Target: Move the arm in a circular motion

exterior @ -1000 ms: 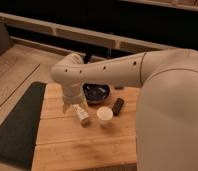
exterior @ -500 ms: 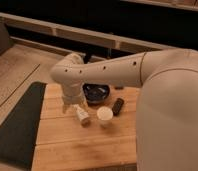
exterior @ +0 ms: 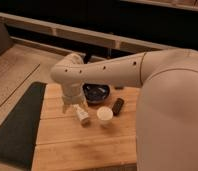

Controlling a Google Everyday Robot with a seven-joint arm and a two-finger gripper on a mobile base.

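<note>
The large glossy cream-white arm (exterior: 142, 75) reaches from the right across the wooden table (exterior: 72, 145). Its rounded elbow joint (exterior: 67, 72) is at the left, and the forearm drops down from it. The gripper (exterior: 78, 110) hangs well above the tabletop, beside a small white object (exterior: 83, 116).
A dark bowl (exterior: 96, 93) sits behind the gripper. A white cup (exterior: 105, 114) and a dark oblong object (exterior: 117, 106) stand to its right. A dark mat (exterior: 14, 125) lies left of the table. A shelf rail (exterior: 82, 35) runs along the back.
</note>
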